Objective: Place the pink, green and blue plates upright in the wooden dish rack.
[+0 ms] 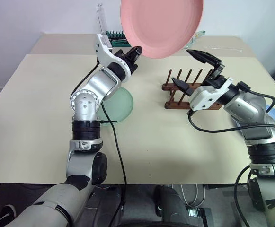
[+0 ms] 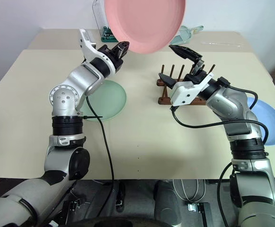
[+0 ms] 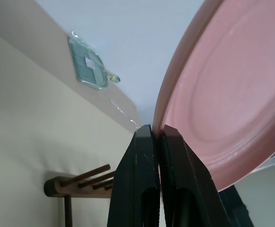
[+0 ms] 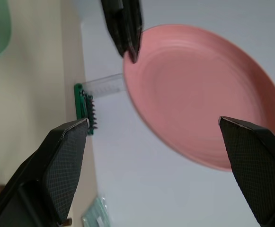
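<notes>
The pink plate [image 1: 162,26] is pinched at its seven-o'clock rim by the left gripper [image 1: 136,51], raised for handover; the right gripper [image 1: 194,68] is spread wide, empty, above the wooden dish rack [image 1: 175,89].

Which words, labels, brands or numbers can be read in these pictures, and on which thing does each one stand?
None can be read. The pink plate, green plate, blue plate and wooden dish rack bear no lettering. The clear packet carries a label too blurred to read.
</notes>
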You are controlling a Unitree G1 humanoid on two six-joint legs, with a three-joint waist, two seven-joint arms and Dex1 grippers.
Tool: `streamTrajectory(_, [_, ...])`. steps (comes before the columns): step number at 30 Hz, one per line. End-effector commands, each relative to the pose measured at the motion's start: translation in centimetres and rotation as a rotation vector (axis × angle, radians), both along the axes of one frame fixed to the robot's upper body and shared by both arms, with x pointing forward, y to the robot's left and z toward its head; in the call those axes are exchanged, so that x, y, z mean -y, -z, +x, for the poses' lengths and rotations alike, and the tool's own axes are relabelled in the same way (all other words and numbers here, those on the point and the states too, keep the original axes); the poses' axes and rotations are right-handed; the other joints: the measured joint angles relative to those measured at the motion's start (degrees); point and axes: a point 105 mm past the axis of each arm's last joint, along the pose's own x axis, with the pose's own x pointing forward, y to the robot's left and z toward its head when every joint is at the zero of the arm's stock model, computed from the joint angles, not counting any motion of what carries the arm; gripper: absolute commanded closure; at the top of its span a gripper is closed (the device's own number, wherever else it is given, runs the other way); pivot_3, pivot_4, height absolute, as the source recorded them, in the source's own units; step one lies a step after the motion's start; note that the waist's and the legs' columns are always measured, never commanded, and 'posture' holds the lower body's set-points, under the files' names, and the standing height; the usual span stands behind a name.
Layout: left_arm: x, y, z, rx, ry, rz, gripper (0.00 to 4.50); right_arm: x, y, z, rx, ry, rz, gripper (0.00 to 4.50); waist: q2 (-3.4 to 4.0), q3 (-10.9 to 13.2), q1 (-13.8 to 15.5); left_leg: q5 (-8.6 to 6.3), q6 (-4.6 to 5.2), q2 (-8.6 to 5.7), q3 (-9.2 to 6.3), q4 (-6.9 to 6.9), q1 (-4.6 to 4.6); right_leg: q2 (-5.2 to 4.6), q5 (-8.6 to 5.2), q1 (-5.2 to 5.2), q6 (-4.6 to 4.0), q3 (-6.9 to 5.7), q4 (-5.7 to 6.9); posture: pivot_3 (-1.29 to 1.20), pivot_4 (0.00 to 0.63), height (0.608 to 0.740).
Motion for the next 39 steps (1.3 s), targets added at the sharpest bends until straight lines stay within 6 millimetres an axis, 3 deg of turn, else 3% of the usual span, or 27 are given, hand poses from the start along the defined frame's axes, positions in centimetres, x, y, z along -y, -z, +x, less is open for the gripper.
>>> streamTrajectory(1, [1.6,-1.9,-1.6,0.089,0.050,0.019,4.45,-0.4,-1.3,0.5,0.085,0.032,0.011,0.00,0.00,0.00,0.00,0.00,0.00,0.00,0.00,0.00,0.00,0.00,0.00,0.00,0.00,0.00,0.00,0.00,0.150,0.724])
streamTrajectory(5, [3.4,-1.6,-2.6,0.111,0.103,0.069,4.45,-0.9,-0.9,1.6,0.089,0.058,0.003,0.00,0.00,0.00,0.11,0.00,0.00,-0.01,-0.02,0.01,-0.01,0.00,0.00,0.02,0.00,-0.01,-0.03,0.00,0.150,0.724])
streamTrajectory(10, [3.9,-1.2,-3.0,0.114,0.117,0.110,4.45,-0.9,-1.7,2.3,0.110,0.076,0.000,0.00,0.00,0.00,-0.03,0.00,0.00,-0.01,-0.02,0.00,0.00,0.00,0.00,0.03,0.00,-0.02,-0.05,0.00,0.150,0.724])
streamTrajectory(13, [4.0,-1.1,-3.1,0.123,0.119,0.124,4.50,-0.8,-1.8,2.5,0.103,0.077,0.004,0.87,0.00,0.00,-0.03,0.00,0.00,0.00,-0.03,-0.02,0.00,0.01,0.00,0.03,-0.01,-0.02,-0.05,0.00,0.150,0.724])
streamTrajectory(20, [4.3,-1.1,-3.2,0.159,0.114,0.177,4.50,-0.9,-1.9,2.3,0.107,0.069,0.013,4.38,0.00,0.00,0.03,0.00,0.01,-0.01,-0.03,-0.02,-0.01,0.01,0.00,0.03,-0.01,-0.02,-0.08,0.00,0.150,0.724])
streamTrajectory(28, [4.3,-1.6,-3.0,0.191,0.113,0.090,4.50,0.0,-2.1,2.5,0.115,0.101,0.011,4.45,0.00,0.00,0.02,0.00,0.01,-0.01,-0.03,-0.03,0.00,0.01,0.00,0.05,-0.01,-0.03,-0.11,0.00,0.150,0.724])
streamTrajectory(31, [5.0,-1.9,-4.0,0.248,0.171,0.112,3.54,0.9,-2.8,2.7,0.122,0.127,0.054,4.50,0.00,0.00,-0.03,-0.01,0.01,-0.01,-0.04,-0.04,-0.01,0.01,0.00,0.05,-0.01,-0.03,-0.11,0.00,0.150,0.724])
streamTrajectory(37, [5.1,-2.6,-5.4,0.374,0.227,0.165,0.56,3.3,-5.1,3.2,0.047,0.109,0.330,4.50,0.00,0.00,-0.07,-0.01,0.02,0.00,-0.04,-0.05,-0.01,0.01,0.00,0.05,-0.01,-0.03,-0.12,0.00,0.150,0.724])
streamTrajectory(38, [4.6,-2.8,-5.6,0.407,0.228,0.173,0.07,4.2,-6.1,3.2,0.023,0.085,0.451,4.50,0.00,0.00,-0.11,-0.01,0.02,0.00,-0.03,-0.06,0.00,0.01,0.00,0.06,-0.01,-0.03,-0.14,0.00,0.150,0.724])
streamTrajectory(39, [4.2,-2.9,-5.7,0.431,0.226,0.179,0.02,4.9,-7.1,3.1,-0.013,0.038,0.573,4.50,0.00,0.00,-0.22,-0.01,0.03,0.00,-0.03,-0.06,0.00,0.01,0.00,0.06,-0.01,-0.03,-0.14,0.00,0.150,0.724])
